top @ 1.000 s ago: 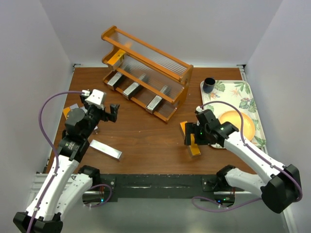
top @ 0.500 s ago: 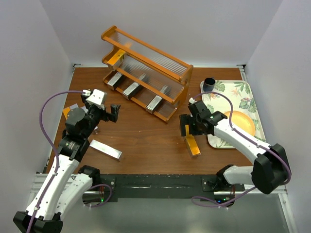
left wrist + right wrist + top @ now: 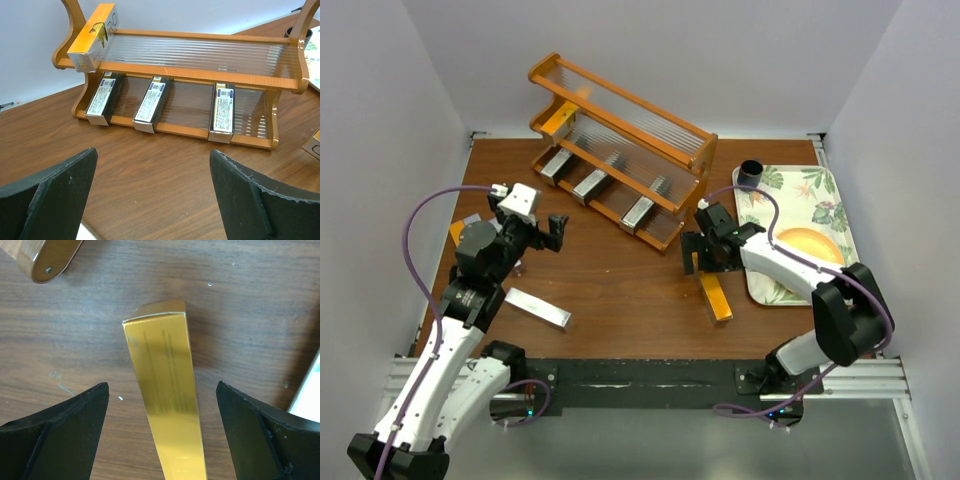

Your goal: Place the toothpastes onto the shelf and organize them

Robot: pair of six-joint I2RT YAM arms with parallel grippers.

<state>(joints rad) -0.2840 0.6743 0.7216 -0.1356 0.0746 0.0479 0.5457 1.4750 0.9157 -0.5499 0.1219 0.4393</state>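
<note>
The wooden shelf (image 3: 620, 140) stands at the back of the table. Three silver toothpastes (image 3: 152, 102) lie on its lowest tier and an orange one (image 3: 92, 37) on an upper tier at the left end. Another orange toothpaste (image 3: 167, 385) lies flat on the table in front of the shelf's right foot. My right gripper (image 3: 162, 430) is open and straddles it, with both fingers clear of its sides. A silver toothpaste (image 3: 537, 308) lies loose at the near left. My left gripper (image 3: 552, 232) hangs open above bare table, facing the shelf.
A leaf-patterned tray (image 3: 820, 200) at the right holds a dark cup (image 3: 751, 173) and an orange plate (image 3: 810, 245). More cartons (image 3: 460, 230) lie half hidden under the left arm. The shelf's right foot (image 3: 47, 257) is just ahead of the right gripper.
My right arm has swung left and away from the tray, coming over the far end of the orange toothpaste on the table; its jaws have narrowed slightly. The left arm has not moved.
</note>
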